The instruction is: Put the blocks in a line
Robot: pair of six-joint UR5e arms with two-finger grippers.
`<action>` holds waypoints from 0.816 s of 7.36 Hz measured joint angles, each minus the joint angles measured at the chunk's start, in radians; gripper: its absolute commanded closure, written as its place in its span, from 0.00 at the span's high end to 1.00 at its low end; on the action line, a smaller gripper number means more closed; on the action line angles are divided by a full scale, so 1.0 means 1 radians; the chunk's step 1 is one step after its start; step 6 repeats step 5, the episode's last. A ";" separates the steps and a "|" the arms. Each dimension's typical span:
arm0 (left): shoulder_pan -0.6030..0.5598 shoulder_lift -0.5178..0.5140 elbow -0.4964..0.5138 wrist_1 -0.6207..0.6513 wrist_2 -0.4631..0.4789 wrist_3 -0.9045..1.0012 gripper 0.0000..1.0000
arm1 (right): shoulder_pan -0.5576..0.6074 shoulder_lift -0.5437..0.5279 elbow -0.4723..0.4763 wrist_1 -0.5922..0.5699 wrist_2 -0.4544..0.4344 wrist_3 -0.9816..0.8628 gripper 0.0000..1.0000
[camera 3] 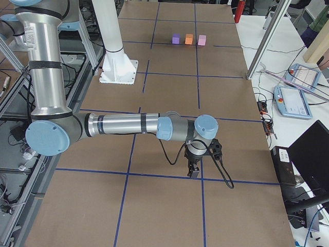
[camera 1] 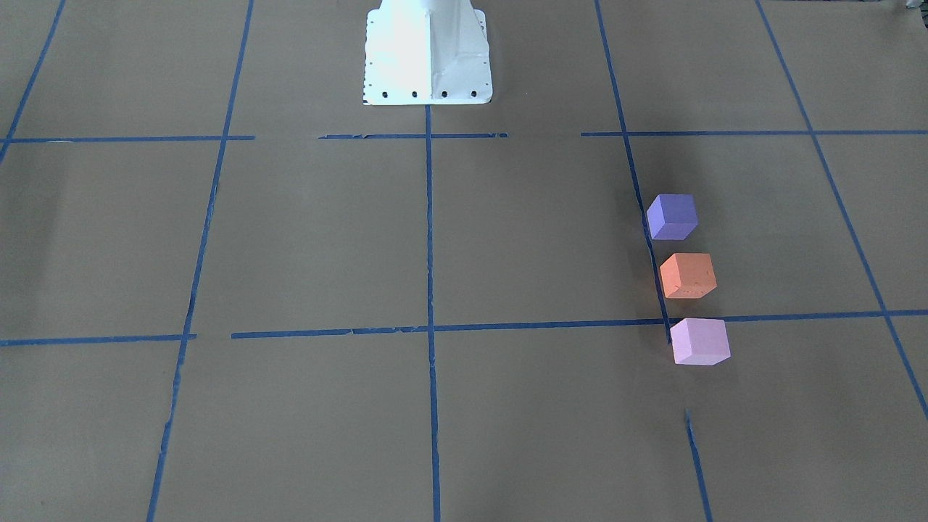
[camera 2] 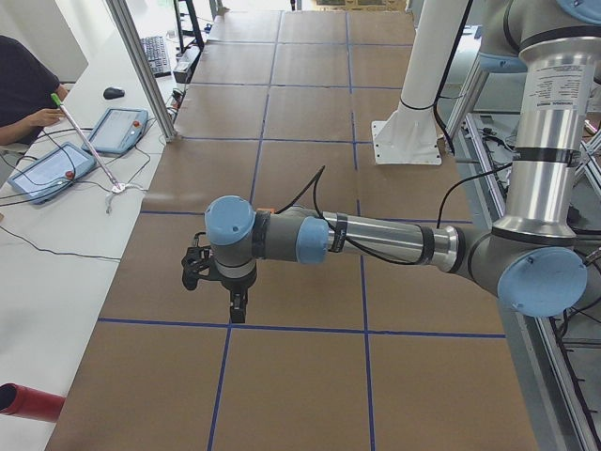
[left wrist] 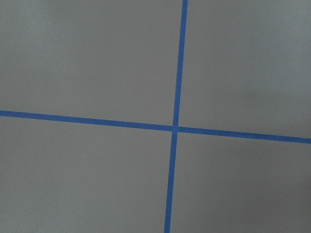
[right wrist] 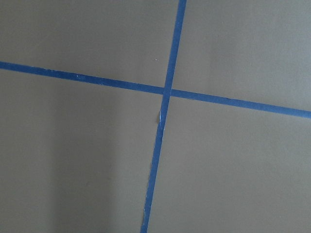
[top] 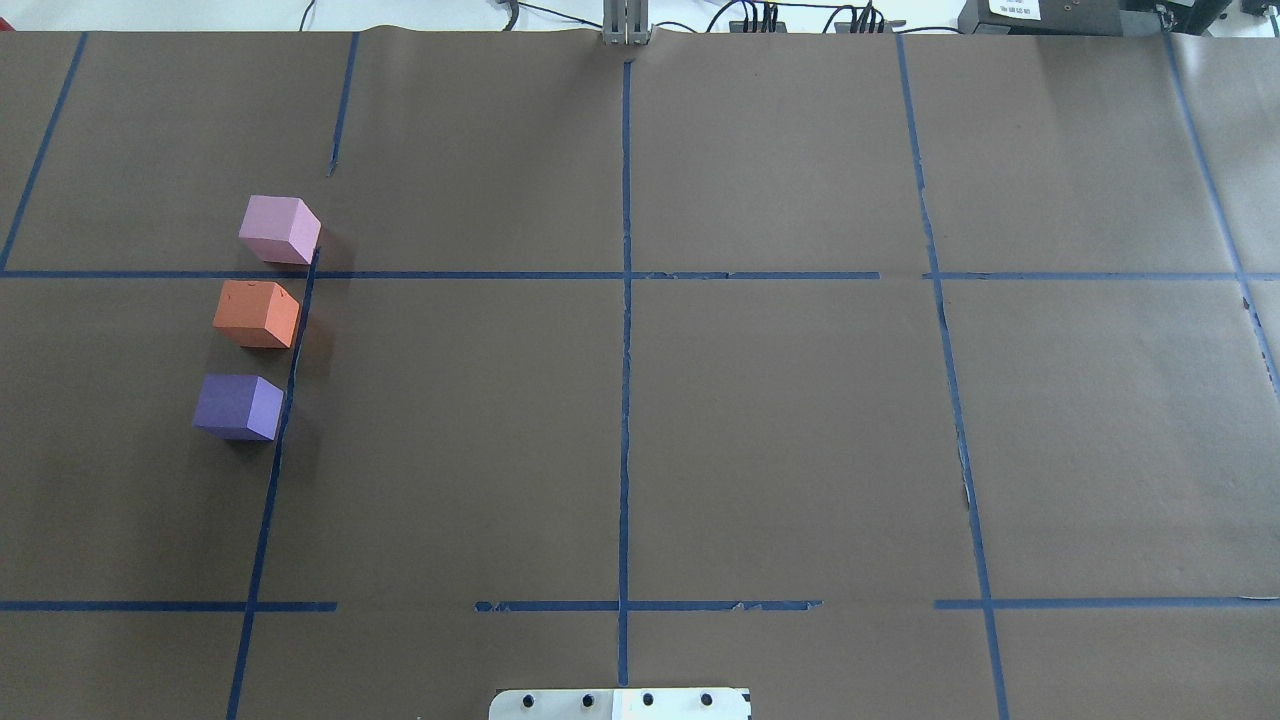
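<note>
Three blocks (top: 256,315) sit apart in a row just left of a tape line (top: 267,500).

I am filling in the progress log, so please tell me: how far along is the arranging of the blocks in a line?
Done: the purple block, orange block and pink block stand in one straight row beside a blue tape line, with small gaps between them. In hand: nothing; the left gripper and right gripper hang away from the row. Left: seemingly nothing.
</note>
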 measured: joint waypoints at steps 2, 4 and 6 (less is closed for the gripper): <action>0.000 0.002 -0.007 -0.010 0.004 0.001 1.00 | 0.000 0.000 0.000 0.000 0.000 0.000 1.00; 0.000 0.037 -0.004 -0.102 0.005 0.002 1.00 | 0.000 0.000 0.000 0.000 0.000 0.000 1.00; 0.000 0.062 0.001 -0.163 0.005 0.001 1.00 | 0.000 0.000 0.000 0.000 0.000 0.000 1.00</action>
